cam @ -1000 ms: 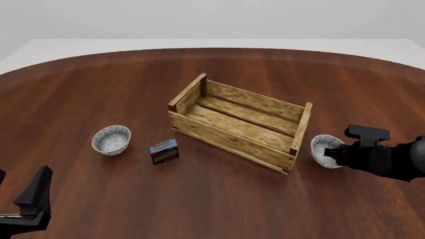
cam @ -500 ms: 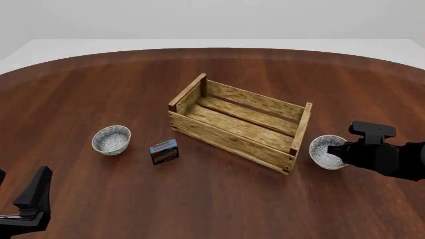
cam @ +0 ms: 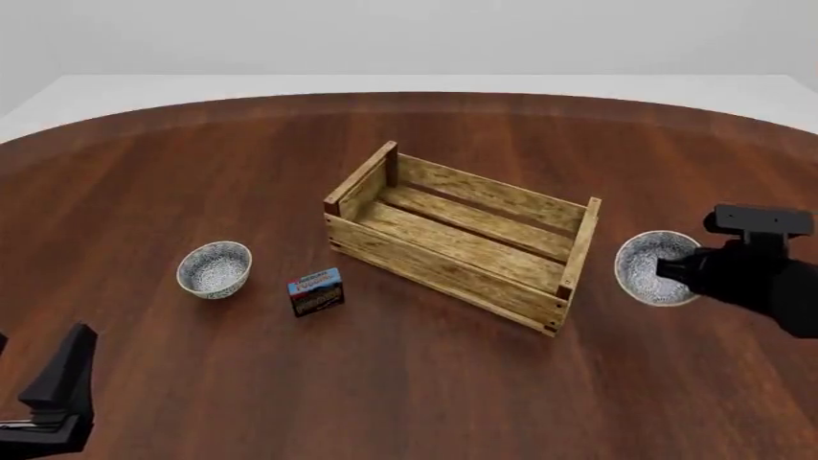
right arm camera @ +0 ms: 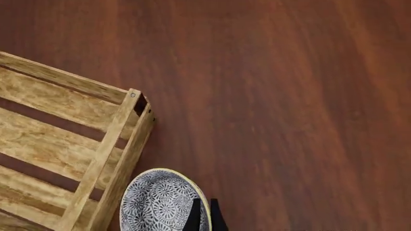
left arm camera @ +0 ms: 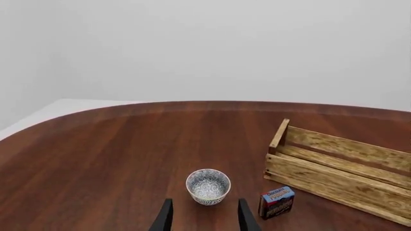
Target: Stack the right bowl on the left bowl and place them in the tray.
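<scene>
While crossing toward the big slatted light-wood tray (cam: 461, 233) on the dark wooden worktop (cam: 422, 383): risk of clipping its corner post, thin rim pinch slipping. Right patterned white-blue bowl (cam: 654, 267) airborne beside tray, right gripper (right arm camera: 204, 216) jaws clamped on rim. Left patterned bowl (cam: 215, 268) grounded. Left gripper (left arm camera: 204, 216) low, jaws apart, empty.

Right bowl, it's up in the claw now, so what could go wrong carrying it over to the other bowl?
1. The right claw pinches only the rim of the right bowl, so the bowl may tilt or slip out.
2. The tray stands between it and the left bowl; a low carry could clip the tray's corner post.
3. The small box sits close beside the left bowl and could be knocked on the way down.
</scene>
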Robot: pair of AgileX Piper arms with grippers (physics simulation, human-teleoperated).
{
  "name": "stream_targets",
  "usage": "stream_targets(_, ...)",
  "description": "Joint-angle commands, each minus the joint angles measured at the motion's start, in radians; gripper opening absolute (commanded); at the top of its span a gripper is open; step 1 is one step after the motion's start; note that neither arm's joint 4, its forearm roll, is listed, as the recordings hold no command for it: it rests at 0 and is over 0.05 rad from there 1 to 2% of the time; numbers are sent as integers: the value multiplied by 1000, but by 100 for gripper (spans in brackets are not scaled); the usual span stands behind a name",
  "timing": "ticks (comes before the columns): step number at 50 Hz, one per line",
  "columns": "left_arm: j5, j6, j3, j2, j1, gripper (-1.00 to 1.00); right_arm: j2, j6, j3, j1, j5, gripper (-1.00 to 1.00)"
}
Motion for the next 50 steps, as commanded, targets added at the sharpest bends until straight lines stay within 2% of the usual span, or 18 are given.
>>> stream_targets(1,28,-2,-7,-28,0,100,-164,-21,-15,-9,81,-100)
stream_targets(15,25,-8,-6,-27,-3,100,-323,-16,-65,17,179,-100)
stream_targets(26,28,-6,-15,-21,-8,100,-383,8,-107,100,214,-100)
stream_targets(38,49,-1,-38,-25,-20,100,-418,37,-159,218,217,-100)
stream_targets(48,31,4,-32,-12,-26,100,-403,55,-194,288,186,-100)
stream_targets(50,50,3,-39,-24,-27,100,-392,69,-199,323,171,-100)
